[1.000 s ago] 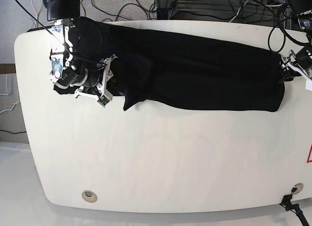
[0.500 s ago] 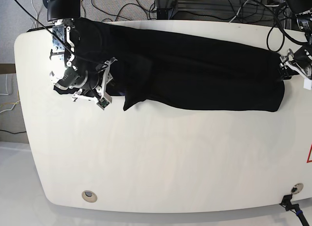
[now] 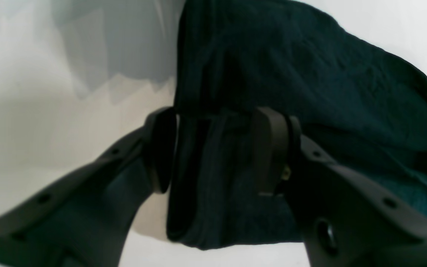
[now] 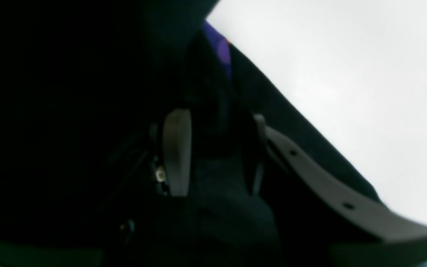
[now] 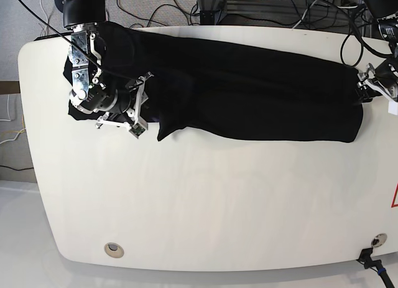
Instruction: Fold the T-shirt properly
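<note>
The black T-shirt (image 5: 249, 92) lies stretched in a long band across the far half of the white table (image 5: 199, 201). At the band's left end, my right gripper (image 5: 143, 104) is part open over the cloth. The right wrist view shows dark T-shirt cloth (image 4: 213, 174) filling the gap between the fingers (image 4: 176, 152), with a purple bit of the neck tag (image 4: 221, 50) above. My left gripper (image 5: 365, 89) is part open over the band's right end. In the left wrist view the T-shirt's edge lies below its parted pads (image 3: 269, 148).
Cables (image 5: 186, 8) and dark equipment run behind the table's far edge. A round metal grommet (image 5: 112, 249) sits near the front left corner, another (image 5: 375, 241) at the front right. A red mark (image 5: 394, 198) shows at the right edge.
The right arm has shifted slightly rightward along the shirt's left end with its gripper part open. The left arm and the shirt's shape have hardly changed.
</note>
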Controlling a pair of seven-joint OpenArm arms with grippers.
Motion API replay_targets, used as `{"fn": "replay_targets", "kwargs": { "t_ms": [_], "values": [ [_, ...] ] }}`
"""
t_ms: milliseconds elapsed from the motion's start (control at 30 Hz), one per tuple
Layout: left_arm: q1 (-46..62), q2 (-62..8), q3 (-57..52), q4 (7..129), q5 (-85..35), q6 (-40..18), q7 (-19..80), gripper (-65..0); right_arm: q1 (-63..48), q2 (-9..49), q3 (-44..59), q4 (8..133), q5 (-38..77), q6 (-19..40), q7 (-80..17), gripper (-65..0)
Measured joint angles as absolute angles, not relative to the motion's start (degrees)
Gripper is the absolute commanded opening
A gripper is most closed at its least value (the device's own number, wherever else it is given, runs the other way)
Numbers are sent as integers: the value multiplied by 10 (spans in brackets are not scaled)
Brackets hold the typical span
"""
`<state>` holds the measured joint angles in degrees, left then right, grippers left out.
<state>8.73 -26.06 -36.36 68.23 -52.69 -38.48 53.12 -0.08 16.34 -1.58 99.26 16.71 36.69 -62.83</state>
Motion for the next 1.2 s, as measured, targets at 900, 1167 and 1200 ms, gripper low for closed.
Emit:
{"fn": "replay_targets", "kwargs": {
  "t_ms": [900, 1167, 1200],
  "values": [
    [79, -253, -362, 636, -575, -397, 588, -344, 0, 162, -55, 992, 159, 377, -632, -429],
    [73, -250, -362, 637, -571, -397, 611, -534, -1, 162, -55, 992, 163, 377, -634, -429],
    [73, -249, -360, 637, -575, -397, 620, -421, -1, 162, -55, 992, 163, 377, -635, -426]
  ]
}}
